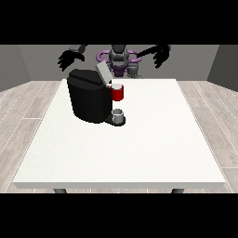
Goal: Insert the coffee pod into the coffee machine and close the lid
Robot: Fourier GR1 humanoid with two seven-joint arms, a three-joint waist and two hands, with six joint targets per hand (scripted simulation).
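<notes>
Table: large white rectangular table [139, 148], seen from across it; robot small at the far edge.
Machine: black boxy coffee machine [88, 100] on the far-left part of the table top, upright.
Lid: grey flat lid [103, 72] of the machine tilted up, open, above the red brew head [117, 93] on the machine's right side.
Pod: a small pale round shape [116, 86] sits at the top of the red head, under the raised lid; whether this is the coffee pod I cannot tell.
Cup: small grey cup [119, 114] on the machine's dark drip base, directly below the red head.
Hand at view's left: black hand [69, 59] raised above and behind the machine, fingers spread, touching nothing.
Hand at view's right: black hand [161, 56] raised well apart from the machine, fingers spread and hanging downward, holding nothing.
Floor: pale wood planks round the table.
</notes>
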